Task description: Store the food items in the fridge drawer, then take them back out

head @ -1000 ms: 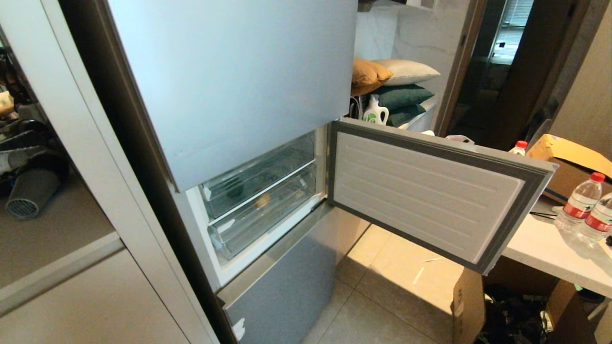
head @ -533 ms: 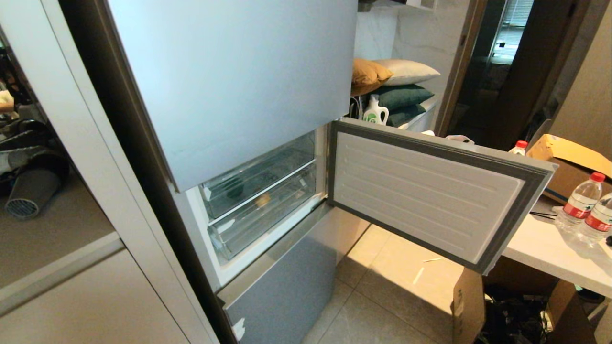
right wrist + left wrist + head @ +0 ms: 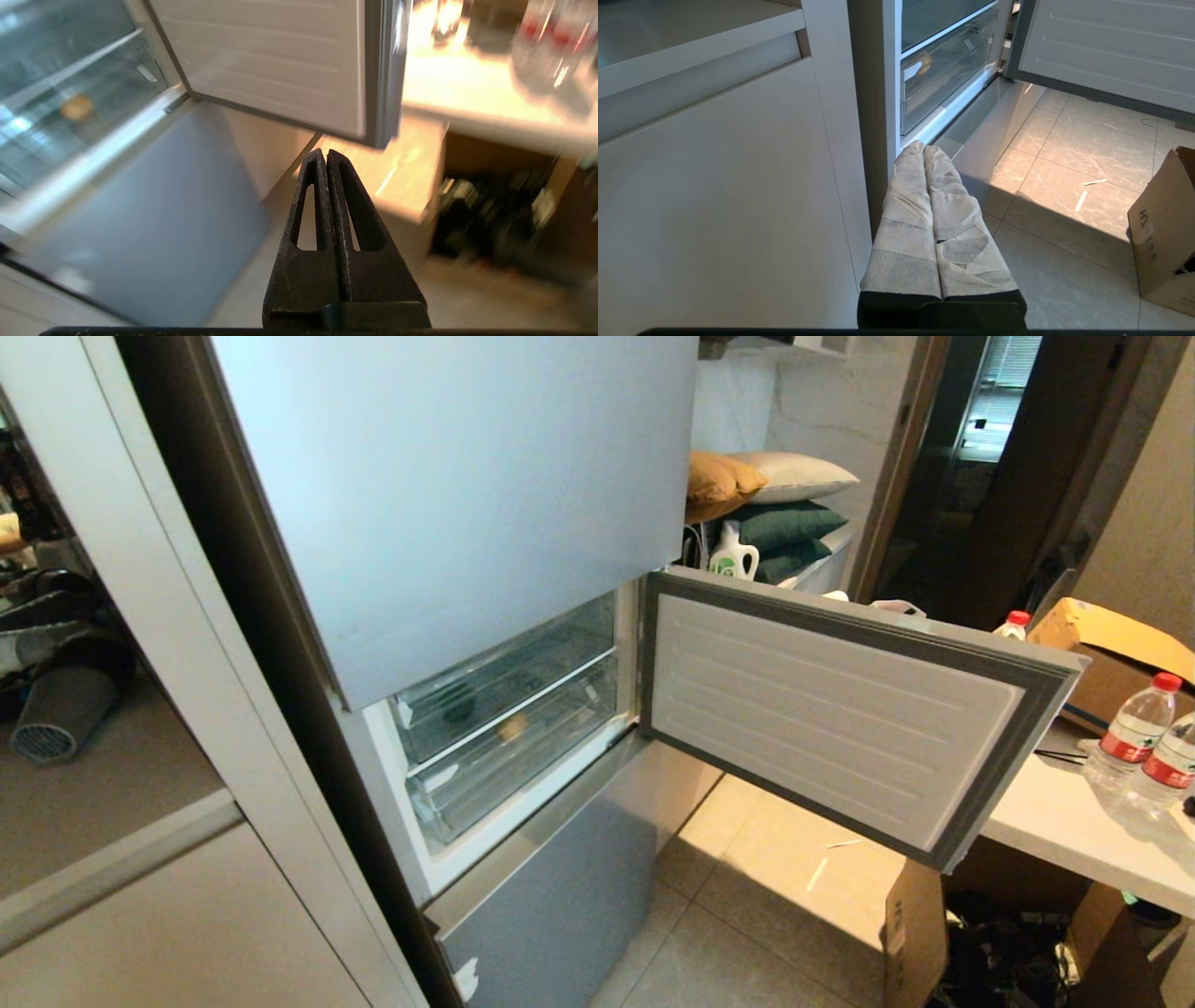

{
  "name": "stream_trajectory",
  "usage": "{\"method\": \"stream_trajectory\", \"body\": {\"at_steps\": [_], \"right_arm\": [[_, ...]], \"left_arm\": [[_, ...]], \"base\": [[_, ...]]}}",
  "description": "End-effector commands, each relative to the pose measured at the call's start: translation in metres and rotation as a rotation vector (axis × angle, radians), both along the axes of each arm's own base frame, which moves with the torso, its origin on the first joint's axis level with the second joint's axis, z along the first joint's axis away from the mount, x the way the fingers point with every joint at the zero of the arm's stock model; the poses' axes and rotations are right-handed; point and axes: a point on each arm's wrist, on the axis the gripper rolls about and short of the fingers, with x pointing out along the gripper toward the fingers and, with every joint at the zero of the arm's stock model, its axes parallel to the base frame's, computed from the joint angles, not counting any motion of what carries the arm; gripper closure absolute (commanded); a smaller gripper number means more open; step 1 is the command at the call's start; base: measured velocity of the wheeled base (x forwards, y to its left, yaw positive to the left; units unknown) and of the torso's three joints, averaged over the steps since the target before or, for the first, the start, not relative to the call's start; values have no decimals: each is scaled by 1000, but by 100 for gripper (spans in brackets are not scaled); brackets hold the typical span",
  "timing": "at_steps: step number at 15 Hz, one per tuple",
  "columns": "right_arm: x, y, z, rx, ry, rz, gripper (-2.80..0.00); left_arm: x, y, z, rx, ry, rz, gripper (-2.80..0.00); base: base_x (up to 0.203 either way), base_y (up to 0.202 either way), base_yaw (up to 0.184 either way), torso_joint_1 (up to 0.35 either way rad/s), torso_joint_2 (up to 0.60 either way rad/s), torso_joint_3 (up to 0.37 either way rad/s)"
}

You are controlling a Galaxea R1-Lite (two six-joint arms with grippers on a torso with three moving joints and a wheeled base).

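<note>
Two pincers are mine, and both are pressed fully together with nothing between them. My right gripper point(image 3: 326, 156) points from the bottom centre of its wrist view toward the lower edge of the open middle door point(image 3: 275, 60), with the grey-blue lowest front point(image 3: 154, 224) to its left. My left gripper point(image 3: 923, 150), its fingers point(image 3: 910, 224) wrapped in pale cloth, sits bottom centre of its own view beside the white cabinet point(image 3: 719, 196), aimed at the fridge's lower corner. Neither pincer shows in the head view. There, the middle door point(image 3: 840, 709) swings wide to the right, baring two clear fridge drawers point(image 3: 509, 709) at centre. A golden-brown lump point(image 3: 510, 728) lies inside, seen through the clear drawer fronts, and a dark green shape point(image 3: 457, 703) sits in the upper drawer. Water bottles point(image 3: 1131, 733) stand on the counter point(image 3: 1074, 831) at the right edge.
</note>
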Motion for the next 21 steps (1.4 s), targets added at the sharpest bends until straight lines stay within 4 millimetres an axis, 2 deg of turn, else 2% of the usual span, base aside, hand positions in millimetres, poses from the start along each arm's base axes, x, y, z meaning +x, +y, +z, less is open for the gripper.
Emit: {"method": "stream_trajectory", "body": {"at_steps": [1, 3, 5, 7, 10, 16, 21], "right_arm": [[45, -1, 23, 112, 177, -47, 0], [82, -6, 27, 170, 234, -120, 0], [119, -18, 24, 214, 232, -217, 0], [141, -40, 18, 250, 193, -332, 0], [141, -72, 7, 307, 159, -447, 0], [119, -112, -5, 370, 109, -612, 0], [130, -146, -10, 363, 88, -630, 0]], "left_arm": [[1, 0, -3, 0, 10, 0, 0], [1, 0, -3, 0, 10, 1, 0], [1, 0, -3, 0, 10, 0, 0], [1, 0, -3, 0, 10, 0, 0], [1, 0, -3, 0, 10, 0, 0], [1, 0, -3, 0, 10, 0, 0], [1, 0, -3, 0, 10, 0, 0]], "base": [[0, 0, 0, 0, 0, 0], [0, 0, 0, 0, 0, 0], [0, 0, 0, 0, 0, 0], [0, 0, 0, 0, 0, 0], [0, 0, 0, 0, 0, 0], [0, 0, 0, 0, 0, 0], [0, 0, 0, 0, 0, 0]]}}
